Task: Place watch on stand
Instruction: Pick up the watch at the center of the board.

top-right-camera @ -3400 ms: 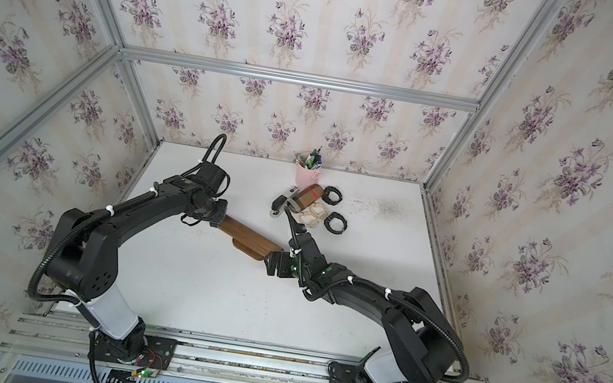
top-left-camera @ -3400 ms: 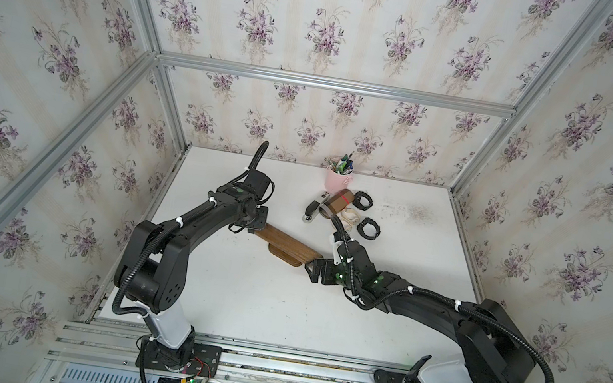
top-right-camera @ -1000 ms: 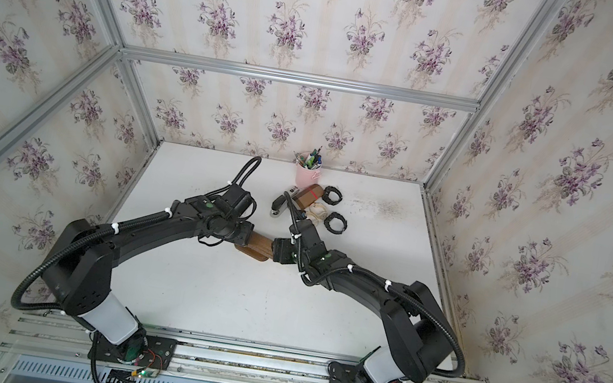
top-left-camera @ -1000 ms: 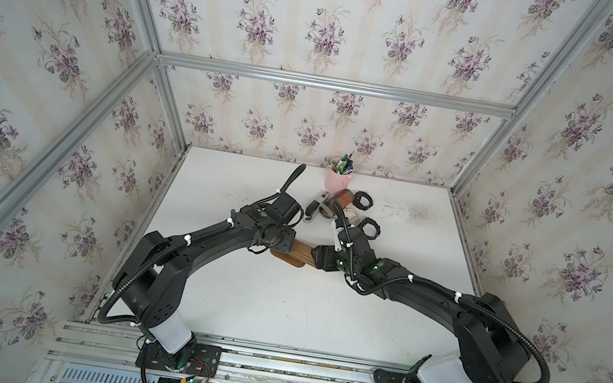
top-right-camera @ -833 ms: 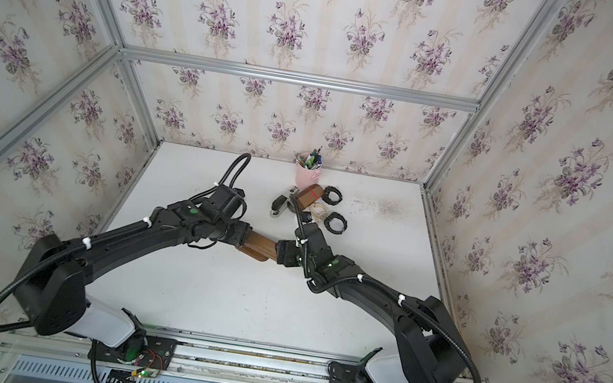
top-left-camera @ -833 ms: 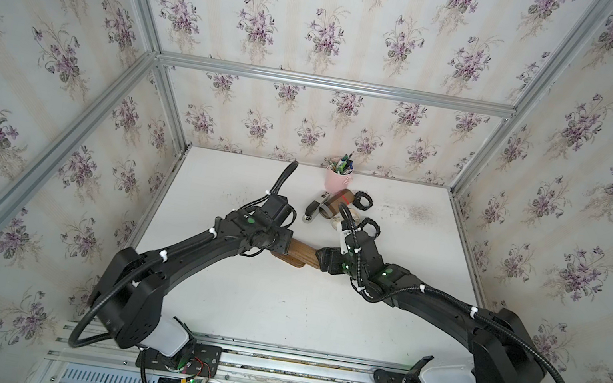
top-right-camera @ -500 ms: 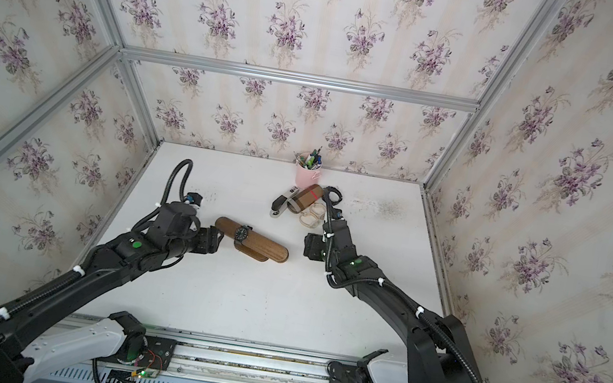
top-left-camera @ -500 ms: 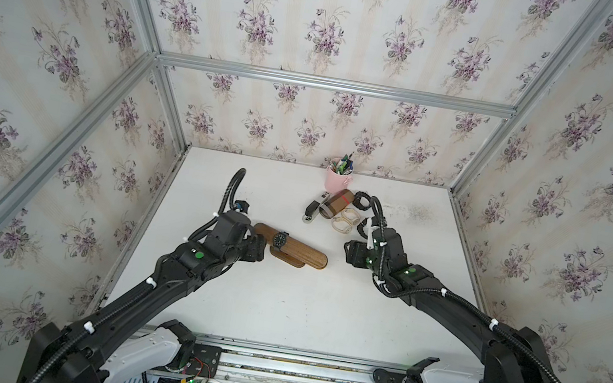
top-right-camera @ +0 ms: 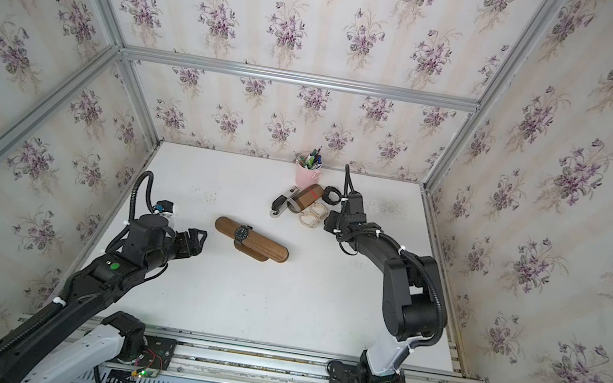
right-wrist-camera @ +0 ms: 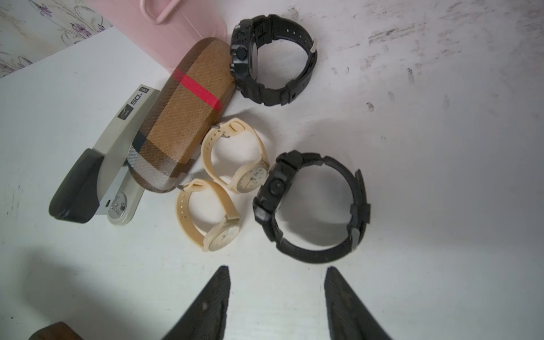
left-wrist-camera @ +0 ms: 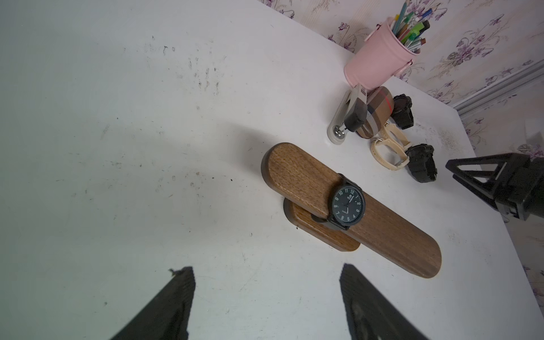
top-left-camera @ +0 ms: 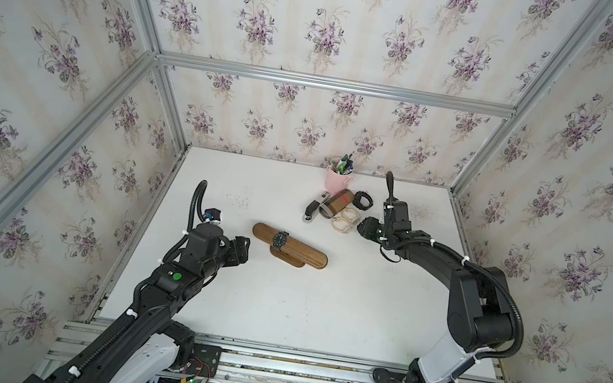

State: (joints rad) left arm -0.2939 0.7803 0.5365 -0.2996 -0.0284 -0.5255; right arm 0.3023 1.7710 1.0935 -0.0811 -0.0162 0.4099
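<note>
state: dark-dial watch point(left-wrist-camera: 348, 206) sat strapped round stand point(left-wrist-camera: 397, 232) bar, middle of worktop point(top-left-camera: 318, 312) | left claw point(left-wrist-camera: 267, 268) spread, empty, near it | right claw point(right-wrist-camera: 277, 267) spread, empty, faced black sport watch point(right-wrist-camera: 273, 191) near far edge | advice: pinch its strap loop, clear of cream watches point(right-wrist-camera: 250, 179)

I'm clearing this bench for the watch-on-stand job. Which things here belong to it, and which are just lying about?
Job:
stand
dark watch, strapped round its bar

Lying about:
pink pen cup
plaid case
stapler
two cream watches
two black watches, all off the stand
</note>
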